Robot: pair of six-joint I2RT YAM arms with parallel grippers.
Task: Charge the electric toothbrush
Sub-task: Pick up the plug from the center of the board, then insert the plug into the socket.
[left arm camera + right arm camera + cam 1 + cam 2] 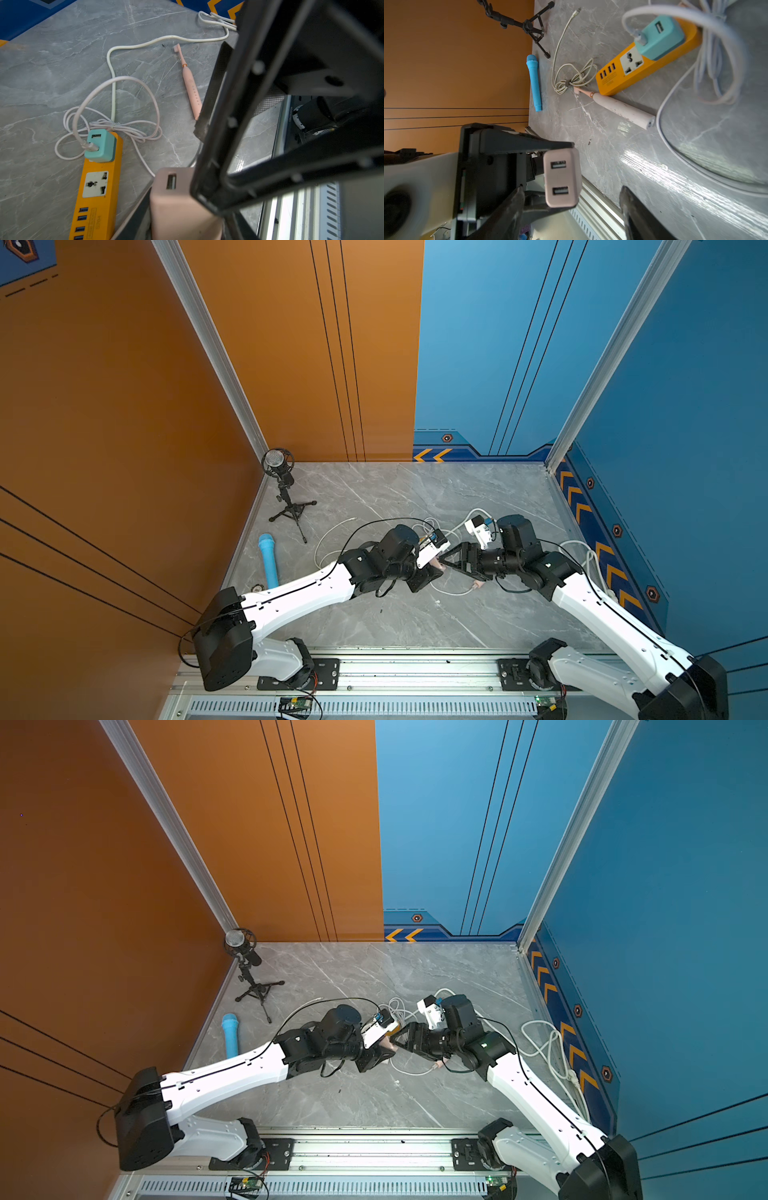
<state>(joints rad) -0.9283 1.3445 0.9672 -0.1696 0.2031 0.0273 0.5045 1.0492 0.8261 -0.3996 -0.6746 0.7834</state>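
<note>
The pink electric toothbrush (191,83) lies flat on the grey marble table (374,622), and in the right wrist view another toothbrush (623,110) rests beside a yellow power strip (643,68). My left gripper (436,566) is shut on a pink two-port USB charger block (178,203), held above the table. My right gripper (571,195) faces it, open, with one finger on each side of the block (562,178) and gaps showing. In both top views the two grippers meet mid-table, and the right gripper (399,1044) points left.
A teal charger (101,147) with a pale cable is plugged into the power strip (99,187). A blue microphone (268,560) and a black mic stand (282,489) are at the left wall. A bundled white cable (571,79) lies nearby, and more white cable (590,564) lies at the right wall.
</note>
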